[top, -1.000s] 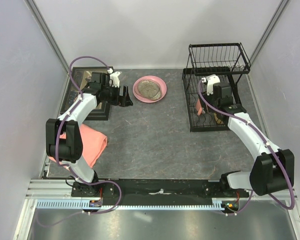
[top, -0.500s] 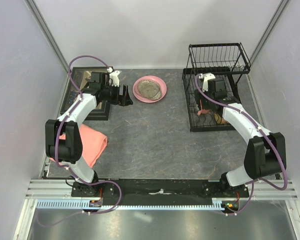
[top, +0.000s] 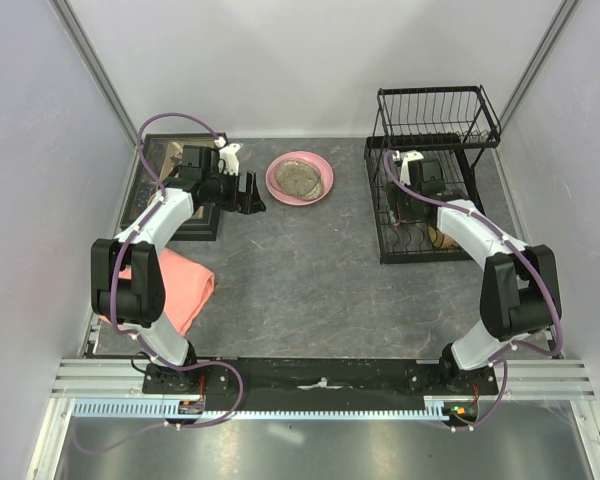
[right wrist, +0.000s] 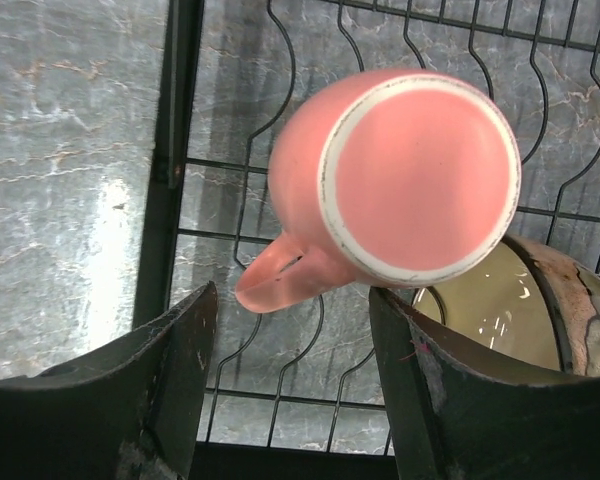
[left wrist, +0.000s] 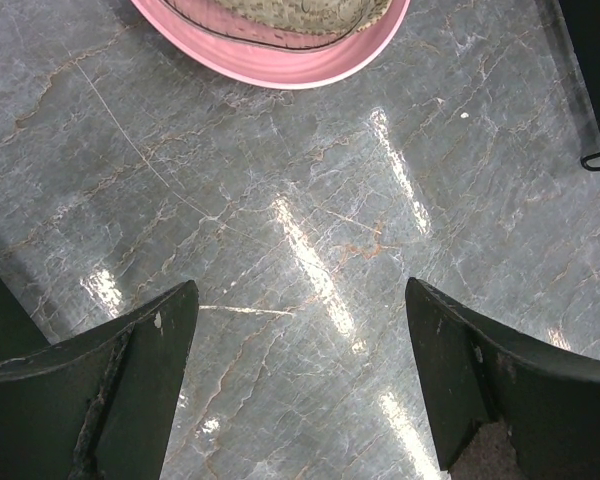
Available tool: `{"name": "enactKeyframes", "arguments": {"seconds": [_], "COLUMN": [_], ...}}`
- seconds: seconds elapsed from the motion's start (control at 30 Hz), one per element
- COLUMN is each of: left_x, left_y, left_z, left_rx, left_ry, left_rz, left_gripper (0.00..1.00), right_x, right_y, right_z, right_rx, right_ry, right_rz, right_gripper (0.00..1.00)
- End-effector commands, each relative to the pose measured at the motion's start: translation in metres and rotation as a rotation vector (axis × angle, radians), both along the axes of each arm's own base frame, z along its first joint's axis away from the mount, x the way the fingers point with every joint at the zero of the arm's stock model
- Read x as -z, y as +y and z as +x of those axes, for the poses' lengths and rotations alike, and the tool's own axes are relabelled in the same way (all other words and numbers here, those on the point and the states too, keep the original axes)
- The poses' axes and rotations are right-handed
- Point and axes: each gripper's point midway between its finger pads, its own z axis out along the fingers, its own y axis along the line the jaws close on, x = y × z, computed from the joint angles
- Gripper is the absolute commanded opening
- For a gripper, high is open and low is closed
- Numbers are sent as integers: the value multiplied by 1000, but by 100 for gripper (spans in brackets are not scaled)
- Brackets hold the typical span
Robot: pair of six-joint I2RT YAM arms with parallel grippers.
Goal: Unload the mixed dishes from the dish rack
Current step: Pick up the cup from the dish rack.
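The black wire dish rack stands at the back right. In the right wrist view a salmon-pink mug sits upside down on the rack's lower grid, its handle pointing at me. My right gripper is open inside the lower tier, and the handle's tip lies just ahead of the gap between its fingertips. The amber-brown bowl leans beside the mug. A speckled plate lies on the large pink plate at centre back. My left gripper hovers open and holding nothing just left of them.
A dark rectangular tray lies at the far left behind the left arm. A folded salmon-pink cloth rests at the left front. White walls close both sides and the back. The rack's upper basket overhangs the right wrist.
The right arm has moved lower in the rack's lower tier, towards the mug, and its jaws have narrowed a little. The left arm has stayed put.
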Motion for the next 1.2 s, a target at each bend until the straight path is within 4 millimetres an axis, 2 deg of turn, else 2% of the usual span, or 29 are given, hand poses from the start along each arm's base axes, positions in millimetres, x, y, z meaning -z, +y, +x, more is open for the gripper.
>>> {"name": "enactKeyframes", "arguments": {"seconds": [0.0, 0.43, 0.67, 0.9, 1.17], "left_x": [-10, -6, -3, -1, -1], "left_y": [1, -2, -4, -5, -6], "left_z": [8, 6, 5, 5, 5], "left_rx": [21, 39, 50, 55, 57], "left_ry": [-79, -77, -69, -65, -62], "left_rz": [16, 9, -6, -7, -13], "left_gripper": [90, 90, 90, 89, 89], "right_x": [-10, 19, 26, 31, 33], "right_y": [-3, -9, -12, -26, -31], "right_z": [20, 27, 28, 26, 27], "right_rx": [28, 66, 83, 149, 160], "right_ry": [-68, -38, -52, -58, -64], "right_rz": [-16, -36, -24, -7, 3], "right_gripper": [69, 64, 59, 54, 53]}}
